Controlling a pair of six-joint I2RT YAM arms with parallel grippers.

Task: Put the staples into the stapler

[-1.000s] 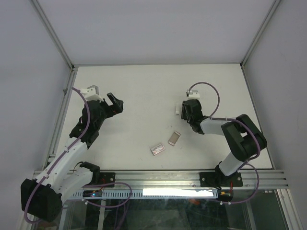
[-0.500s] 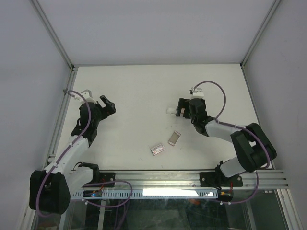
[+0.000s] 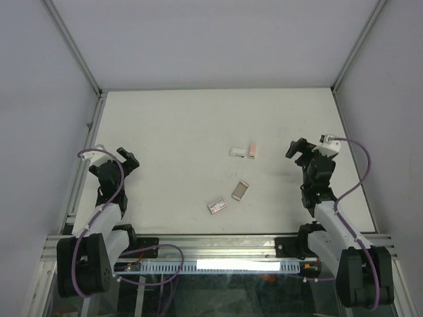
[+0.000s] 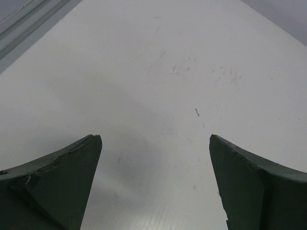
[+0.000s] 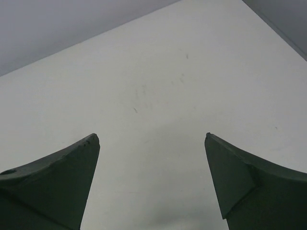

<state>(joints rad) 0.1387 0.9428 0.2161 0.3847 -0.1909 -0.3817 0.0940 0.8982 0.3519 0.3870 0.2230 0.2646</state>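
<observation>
1. The left gripper (image 3: 127, 157) hung over the left side of the counter (image 3: 185, 125), near its left edge. Its jaws stood wide open with nothing between them.
2. In the left wrist view its two dark fingers (image 4: 67, 177) framed only bare, lightly scuffed counter surface.
3. The right gripper (image 3: 296, 148) hung over the right side of the counter, also spread wide open and holding nothing.
4. In the right wrist view its fingers (image 5: 62, 177) likewise showed only bare white surface between them.
5. The stapler (image 3: 252, 149), seen as a small pale pink piece, lay flat on the counter a little right of centre. It was free of both grippers, nearer the right one but well apart from it.
6. A small white piece (image 3: 236, 152) lay just left of the pink one, separated by a narrow gap. I could not tell from above whether it was part of the stapler.
7. Nearer the arm bases, a grey-brown sleeve (image 3: 240, 190) lay tilted on the counter.
8. A flat red-and-white box (image 3: 217, 205) lay near the sleeve, to its left and closer to the bases, not touching it.
9. The staples could not be made out in any view; they were too small to tell.
</observation>
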